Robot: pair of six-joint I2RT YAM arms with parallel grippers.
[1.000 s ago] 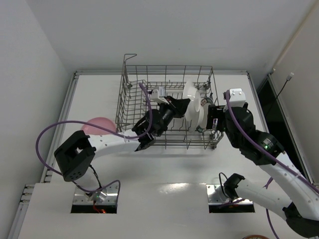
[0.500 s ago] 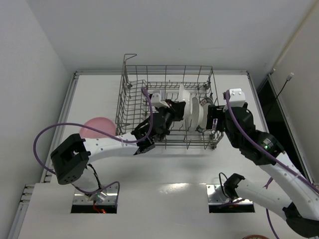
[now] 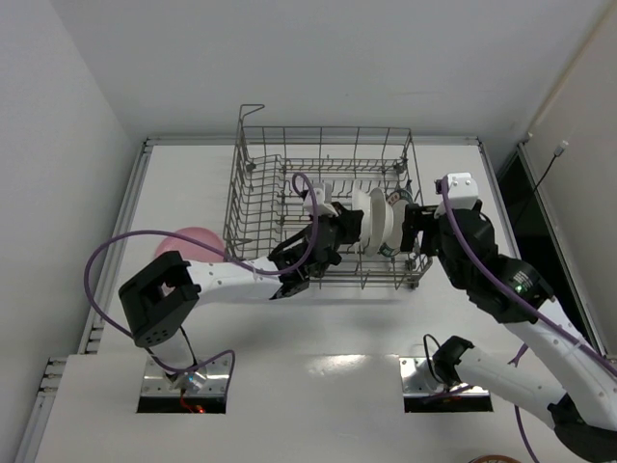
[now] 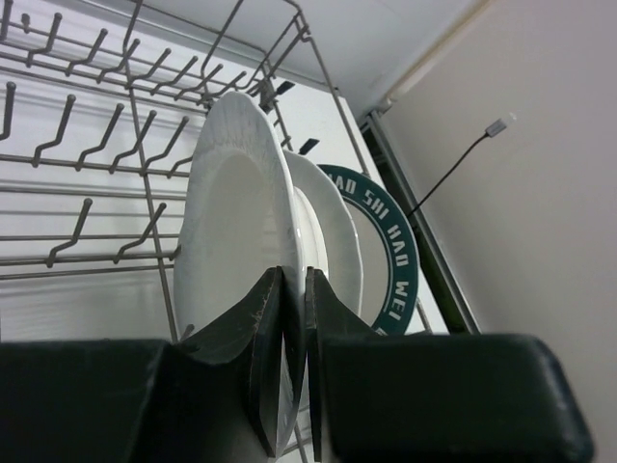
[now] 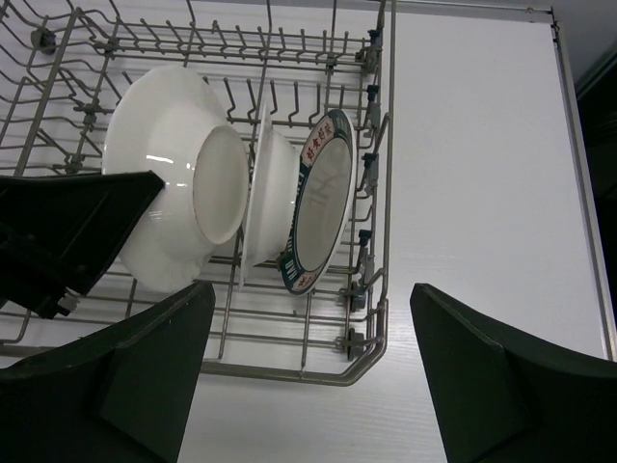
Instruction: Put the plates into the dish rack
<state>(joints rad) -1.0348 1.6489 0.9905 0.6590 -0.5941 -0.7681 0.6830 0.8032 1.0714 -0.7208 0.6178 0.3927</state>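
Our left fingers (image 4: 273, 347) are clamped on the rim of a white plate (image 4: 236, 212), one finger pressed against each face. The plate stands on edge in the dish rack (image 4: 87, 159) and rises straight up from the grip among the upright wire pegs.

Just to the right of these fingers, as the left wrist camera sees them, a second white plate (image 4: 333, 241) stands on edge close behind the held one. A teal-rimmed plate (image 4: 390, 256) with lettering on its border stands just beyond that. The three sit in a tight row, and we cannot tell whether they touch one another.

Our right fingers (image 5: 154, 376) stand wide apart with nothing held between them. They hang just outside the rack's side wall, with its rim wire crossing the gap between them. Ahead of them the teal-rimmed plate is the nearest, then the second white plate, then the gripped one, where the dark left fingers show against its edge.

The pink plate (image 3: 183, 239) lies flat on the bench (image 3: 482, 193), outside the rack and well to the left of our left fingers. It is partly hidden under our left arm.
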